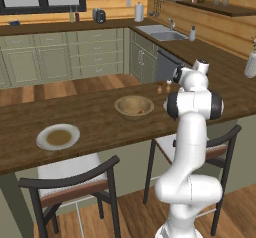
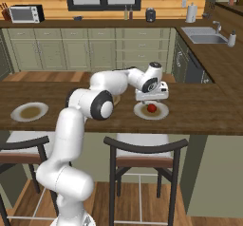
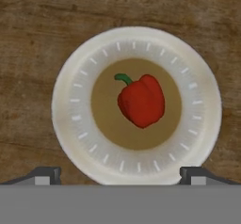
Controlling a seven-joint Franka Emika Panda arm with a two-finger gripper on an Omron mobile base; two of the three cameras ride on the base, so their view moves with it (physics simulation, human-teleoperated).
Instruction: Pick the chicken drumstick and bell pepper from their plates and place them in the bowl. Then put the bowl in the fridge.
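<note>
Gripper [image 2: 151, 100] – open wide, above the plate [image 3: 70, 119] | bell pepper [image 3: 141, 100] – mid-plate on the table [image 2: 199, 111], 1 piece | bowl [image 1: 134, 107] – well apart | risk – rounded pepper may squirt from closing fingers, or low descent could strike the plate.

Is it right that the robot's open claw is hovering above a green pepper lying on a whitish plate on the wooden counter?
Not quite: the bell pepper is red, and just its stem is green, as the hand view shows plainly. The rest holds: the open gripper hovers above it, and it lies on a whitish plate on the wooden counter.
</note>
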